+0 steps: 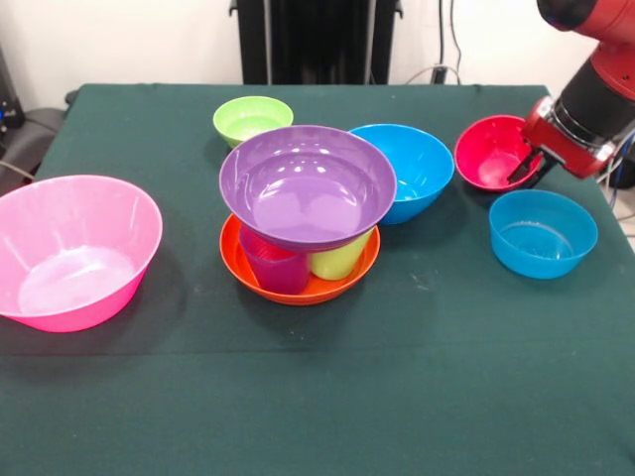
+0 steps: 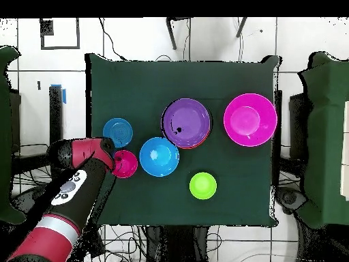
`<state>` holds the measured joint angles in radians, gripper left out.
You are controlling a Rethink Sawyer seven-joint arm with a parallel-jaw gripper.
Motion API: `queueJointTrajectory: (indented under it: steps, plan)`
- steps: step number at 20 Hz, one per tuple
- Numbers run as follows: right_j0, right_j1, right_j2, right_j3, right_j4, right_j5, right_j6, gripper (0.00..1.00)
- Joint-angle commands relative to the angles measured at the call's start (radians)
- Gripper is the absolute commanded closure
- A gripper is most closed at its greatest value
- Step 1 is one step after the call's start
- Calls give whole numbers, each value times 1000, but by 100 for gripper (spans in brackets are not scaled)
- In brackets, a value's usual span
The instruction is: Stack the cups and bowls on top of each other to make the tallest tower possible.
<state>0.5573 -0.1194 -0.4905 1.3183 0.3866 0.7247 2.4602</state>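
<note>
Red bowl at far right of table, beside big blue bowl; gripper astride its right rim, grip impossible to confirm. Best lifted level, then centred over purple bowl topping the tower.

No readable text, label, brand, number or sign shows on any bowl, cup, the table or the arm in either view
</note>
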Motion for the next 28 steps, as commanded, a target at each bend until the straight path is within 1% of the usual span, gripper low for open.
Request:
queueJointTrajectory:
  steps: [1,4,8,12,14,17,18,19,21,23,25,28]
  plan:
    - [-45,11,170,-7,62,3,169,100]
    - [-57,-44,182,32,71,43,138,100]
    - [-75,-150,167,67,56,179,102,100]
    - [-94,-219,155,79,35,255,77,100]
    - [-95,-236,99,55,-18,295,50,100]
    - [-121,-260,40,9,-90,367,-18,100]
    - [-118,-259,7,-15,-121,378,-27,100]
    - [-114,-250,-27,-37,-152,369,-29,100]
    - [-112,-210,-81,-77,-207,306,-20,100]
    - [-117,-166,-114,-120,-249,249,3,100]
    - [-134,-139,-130,-164,-284,215,0,100]
    - [-163,-124,-149,-231,-334,228,-36,100]
